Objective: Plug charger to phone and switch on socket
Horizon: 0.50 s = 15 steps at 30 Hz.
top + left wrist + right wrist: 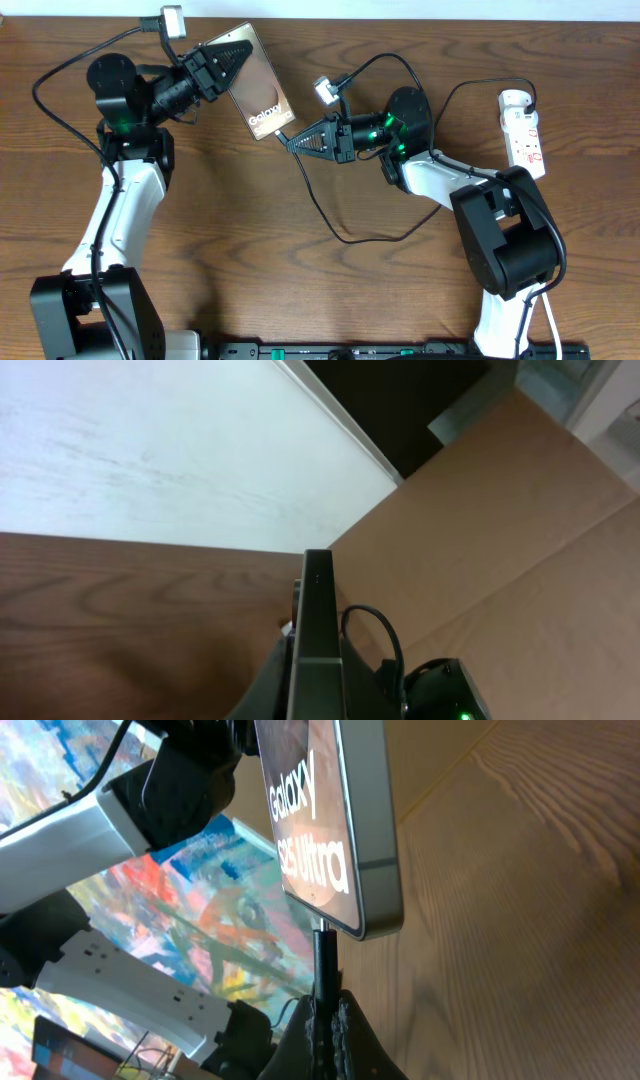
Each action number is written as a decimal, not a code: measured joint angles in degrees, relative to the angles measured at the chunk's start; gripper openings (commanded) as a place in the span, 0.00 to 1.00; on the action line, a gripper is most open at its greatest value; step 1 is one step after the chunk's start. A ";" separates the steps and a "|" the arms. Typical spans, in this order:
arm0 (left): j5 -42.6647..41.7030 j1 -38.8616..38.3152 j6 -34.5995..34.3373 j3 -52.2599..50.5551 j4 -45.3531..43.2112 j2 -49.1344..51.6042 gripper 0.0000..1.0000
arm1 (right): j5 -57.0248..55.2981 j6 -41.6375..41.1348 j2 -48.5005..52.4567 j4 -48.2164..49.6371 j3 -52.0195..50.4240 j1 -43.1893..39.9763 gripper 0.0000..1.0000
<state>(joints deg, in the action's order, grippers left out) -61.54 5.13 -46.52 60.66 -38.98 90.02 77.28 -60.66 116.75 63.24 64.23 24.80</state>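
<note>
Phone (pixel 255 85) clamped in left jaws; charger (pixel 325 960) tip pinched in right jaws, meeting phone's edge.

Brown wooden table (pixel 250 260) meets a white wall (pixel 150 440).

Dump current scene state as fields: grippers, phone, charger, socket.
left gripper: shut on the phone, gripping one end
right gripper: shut on the charger near its tip
charger tip: at phone's bottom edge; seating unclear
socket: far right, apart from both grippers; charger cable runs to its far end; switch state unreadable
</note>
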 measured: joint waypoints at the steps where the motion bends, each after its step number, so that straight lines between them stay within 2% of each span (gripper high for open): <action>1: 0.24 -0.11 -0.02 0.00 -0.11 0.00 0.07 | -0.20 -0.17 0.00 0.02 0.00 0.07 0.01; 15: 1.95 -0.33 -0.04 0.00 -0.68 0.00 0.07 | -2.32 -0.57 0.00 0.39 0.00 1.42 0.01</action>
<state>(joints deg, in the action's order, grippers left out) -59.59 4.80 -46.57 60.66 -39.66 90.02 74.96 -61.23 116.75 63.64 64.23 26.22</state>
